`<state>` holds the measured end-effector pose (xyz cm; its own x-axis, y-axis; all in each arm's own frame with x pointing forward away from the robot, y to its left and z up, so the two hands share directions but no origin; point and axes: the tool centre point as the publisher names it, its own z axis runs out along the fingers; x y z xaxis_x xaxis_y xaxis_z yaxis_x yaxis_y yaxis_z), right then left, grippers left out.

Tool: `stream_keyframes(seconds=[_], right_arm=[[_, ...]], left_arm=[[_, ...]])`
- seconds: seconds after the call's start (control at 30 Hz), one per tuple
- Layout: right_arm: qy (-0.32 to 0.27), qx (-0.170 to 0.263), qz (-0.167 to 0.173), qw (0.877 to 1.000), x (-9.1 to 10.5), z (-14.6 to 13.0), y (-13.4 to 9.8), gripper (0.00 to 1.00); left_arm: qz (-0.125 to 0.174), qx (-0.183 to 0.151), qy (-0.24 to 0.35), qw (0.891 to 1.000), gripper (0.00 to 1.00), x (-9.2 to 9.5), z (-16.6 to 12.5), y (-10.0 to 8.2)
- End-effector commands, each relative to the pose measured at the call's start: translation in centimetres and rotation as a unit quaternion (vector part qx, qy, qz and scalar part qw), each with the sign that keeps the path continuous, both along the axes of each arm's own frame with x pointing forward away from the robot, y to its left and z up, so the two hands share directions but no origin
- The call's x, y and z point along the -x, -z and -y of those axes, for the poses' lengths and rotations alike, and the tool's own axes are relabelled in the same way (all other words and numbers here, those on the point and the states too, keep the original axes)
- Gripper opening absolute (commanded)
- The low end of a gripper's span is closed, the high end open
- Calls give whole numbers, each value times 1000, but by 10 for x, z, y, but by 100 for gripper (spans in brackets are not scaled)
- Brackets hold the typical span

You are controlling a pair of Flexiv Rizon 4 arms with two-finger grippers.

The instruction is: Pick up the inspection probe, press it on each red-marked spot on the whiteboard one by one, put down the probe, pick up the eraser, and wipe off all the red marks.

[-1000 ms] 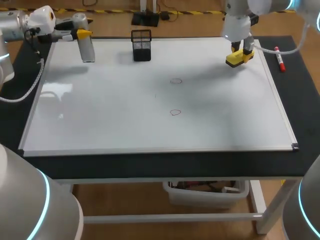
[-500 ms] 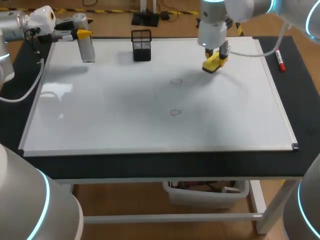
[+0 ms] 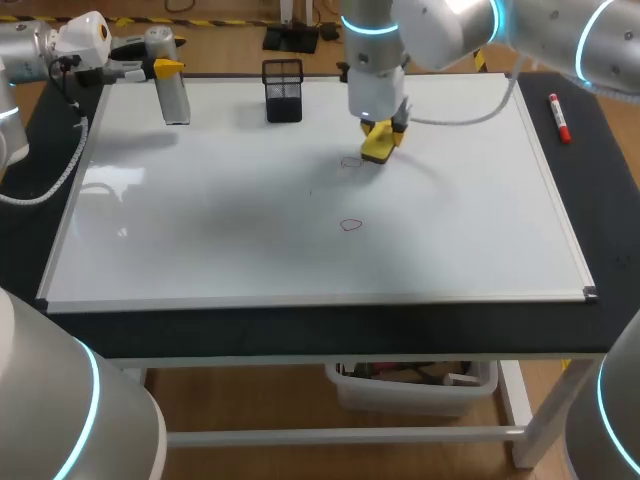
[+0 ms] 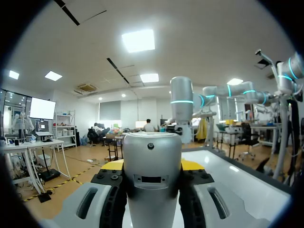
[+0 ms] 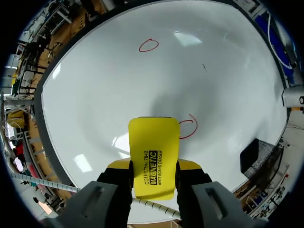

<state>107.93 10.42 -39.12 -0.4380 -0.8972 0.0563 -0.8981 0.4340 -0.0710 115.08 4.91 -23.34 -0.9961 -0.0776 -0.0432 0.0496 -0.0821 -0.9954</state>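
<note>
right jaws are clamped on the eraser [image 5: 153,159]; it should be pressed flat and rubbed over the whole nearby red mark [image 5: 186,128].

Head view: high behind the table [image 3: 25,240], looking down, far enough for the whole whiteboard [image 3: 200,240], eraser [image 3: 377,147] at upper middle of frame. Left wrist view: close behind the probe [image 4: 152,175], facing level and outward, whiteboard beside it. Right wrist view: close above the whiteboard, facing down along the eraser; shared with the head view, both red marks [image 5: 186,128].
</note>
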Motion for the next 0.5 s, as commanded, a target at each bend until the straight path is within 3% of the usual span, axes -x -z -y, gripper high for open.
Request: stream_keyframes(seconds=[0.03, 0.5], right_arm=[[-21, 2, 0, 1000, 4, -18, 4, 0], [-112, 2, 2, 994, 12, -64, 12, 0]], left_arm=[[0, 0, 3, 1000, 0, -2, -1, -1], [0, 0, 3, 1000, 0, -2, -1, -1]])
